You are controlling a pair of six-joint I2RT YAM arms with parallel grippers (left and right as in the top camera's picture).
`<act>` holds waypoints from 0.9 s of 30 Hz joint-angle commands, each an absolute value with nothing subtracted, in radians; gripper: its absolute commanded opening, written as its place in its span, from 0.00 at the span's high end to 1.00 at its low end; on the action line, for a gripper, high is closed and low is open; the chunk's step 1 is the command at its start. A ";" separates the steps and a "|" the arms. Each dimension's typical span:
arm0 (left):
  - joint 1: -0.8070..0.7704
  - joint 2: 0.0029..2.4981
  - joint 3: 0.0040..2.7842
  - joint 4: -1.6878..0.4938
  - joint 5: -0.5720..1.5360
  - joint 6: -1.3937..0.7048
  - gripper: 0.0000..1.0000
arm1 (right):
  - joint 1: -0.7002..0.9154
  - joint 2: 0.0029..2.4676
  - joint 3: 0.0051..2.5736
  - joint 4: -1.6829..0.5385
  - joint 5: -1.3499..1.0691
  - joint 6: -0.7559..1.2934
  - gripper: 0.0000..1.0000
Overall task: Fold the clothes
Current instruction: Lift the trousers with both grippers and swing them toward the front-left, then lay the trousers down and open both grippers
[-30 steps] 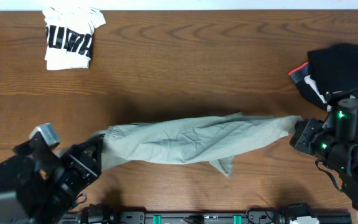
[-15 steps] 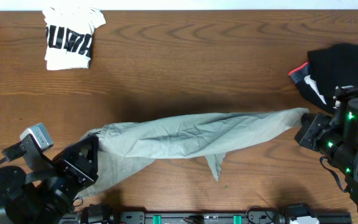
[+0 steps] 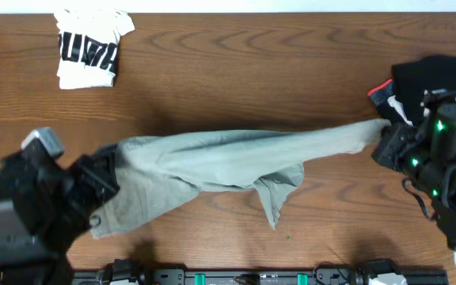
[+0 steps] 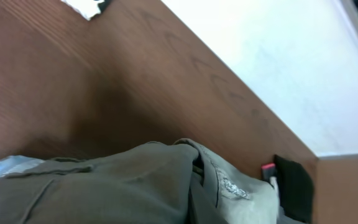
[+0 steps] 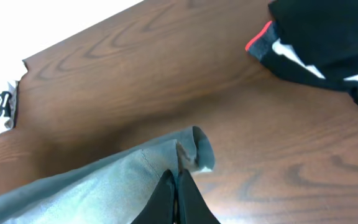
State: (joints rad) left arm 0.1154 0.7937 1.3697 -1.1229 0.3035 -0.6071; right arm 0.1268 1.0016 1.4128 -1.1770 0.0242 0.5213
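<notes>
The clothes, a pale khaki pair of shorts (image 3: 228, 154), hang stretched in a long band between my two grippers above the wooden table (image 3: 236, 71). My left gripper (image 3: 108, 170) is shut on the left end, where bunched cloth droops toward the front edge. My right gripper (image 3: 385, 141) is shut on the right end. A loose flap (image 3: 274, 194) dangles from the middle. In the right wrist view the black fingertips (image 5: 166, 190) pinch a rolled hem of the shorts (image 5: 104, 180). The left wrist view shows the shorts (image 4: 135, 186) along the bottom, and its fingers are hidden.
A folded white printed tee (image 3: 88, 47) lies at the back left corner. A black garment with red and white trim (image 3: 426, 83) sits at the right edge, close behind my right gripper, and shows as the dark garment (image 5: 328, 37) in the right wrist view. The table's back edge runs along the top.
Both grippers have carried the shorts' ends away from the front edge toward mid-table. The band has been pulled tauter, and the middle flap now hangs lower and wider.
</notes>
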 commanded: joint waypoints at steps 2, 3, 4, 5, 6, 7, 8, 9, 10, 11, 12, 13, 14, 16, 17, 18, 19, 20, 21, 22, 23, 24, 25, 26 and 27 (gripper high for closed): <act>0.118 0.889 1.393 -1.066 0.205 -0.575 0.93 | 0.117 1.066 1.430 -1.135 0.064 0.508 0.99; 0.118 0.918 1.393 -1.051 0.189 -0.575 0.93 | 0.117 1.086 1.430 -1.121 0.064 0.508 0.99; 0.118 0.944 1.393 -1.039 0.178 -0.575 0.93 | 0.117 1.108 1.430 -1.106 0.064 0.508 0.99; 0.118 0.981 1.393 -1.024 0.166 -0.575 0.93 | 0.117 1.131 1.430 -1.088 0.064 0.508 0.99; 0.118 1.006 1.393 -1.015 0.166 -0.575 0.93 | 0.117 1.152 1.430 -1.071 0.064 0.508 0.99; 0.118 1.048 1.393 -0.999 0.166 -0.575 0.93 | 0.117 1.182 1.430 -1.048 0.064 0.508 0.99; 0.118 1.083 1.393 -0.987 0.167 -0.575 0.93 | 0.117 1.206 1.430 -1.032 0.064 0.508 0.99; 0.118 1.119 1.393 -0.976 0.167 -0.575 0.93 | 0.117 1.231 1.430 -1.016 0.064 0.508 0.99; 0.118 1.163 1.393 -0.960 0.166 -0.575 0.93 | 0.117 1.260 1.430 -0.996 0.064 0.508 0.99; 0.118 1.209 1.393 -0.942 0.163 -0.571 0.93 | 0.117 1.291 1.430 -0.974 0.064 0.508 0.99; 0.118 1.253 1.393 -0.923 0.162 -0.568 0.93 | 0.117 1.322 1.430 -0.951 0.064 0.507 0.99; 0.118 1.305 1.393 -0.896 0.162 -0.568 0.93 | 0.117 1.359 1.430 -0.921 0.068 0.507 0.99; 0.118 1.343 1.393 -0.873 0.162 -0.569 0.93 | 0.117 1.391 1.430 -0.895 0.072 0.506 0.99; 0.118 1.425 1.393 -0.819 0.162 -0.568 0.93 | 0.117 1.448 1.430 -0.844 0.076 0.484 0.99; 0.118 1.458 1.393 -0.797 0.162 -0.568 0.92 | 0.117 1.477 1.430 -0.819 0.076 0.472 0.99; 0.118 1.493 1.393 -0.778 0.162 -0.569 0.89 | 0.117 1.505 1.430 -0.801 0.079 0.467 0.99; 0.119 1.523 1.393 -0.765 0.162 -0.568 0.85 | 0.117 1.528 1.430 -0.788 0.080 0.462 0.99; 0.119 1.545 1.393 -0.760 0.162 -0.569 0.77 | 0.115 1.551 1.430 -0.775 0.079 0.451 0.98; 0.119 1.565 1.393 -0.758 0.162 -0.568 0.66 | 0.115 1.572 1.430 -0.768 0.080 0.441 0.96; 0.120 1.580 1.393 -0.759 0.162 -0.567 0.54 | 0.114 1.588 1.430 -0.766 0.084 0.430 0.90; 0.120 1.589 1.393 -0.759 0.163 -0.551 0.47 | 0.114 1.597 1.430 -0.765 0.096 0.425 0.80; 0.120 1.594 1.393 -0.760 0.163 -0.528 0.45 | 0.114 1.602 1.430 -0.767 0.111 0.415 0.67; 0.120 1.594 1.393 -0.762 0.163 -0.508 0.44 | 0.114 1.603 1.430 -0.771 0.124 0.401 0.59; 0.120 1.591 1.393 -0.766 0.163 -0.488 0.40 | 0.114 1.601 1.431 -0.775 0.134 0.396 0.52; 0.120 1.582 1.393 -0.773 0.162 -0.482 0.36 | 0.114 1.593 1.433 -0.781 0.141 0.391 0.42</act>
State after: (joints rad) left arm 0.1154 1.6070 1.3735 -0.7628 0.1791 -0.5365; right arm 0.1242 1.6112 1.4128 -0.7750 0.0818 0.4377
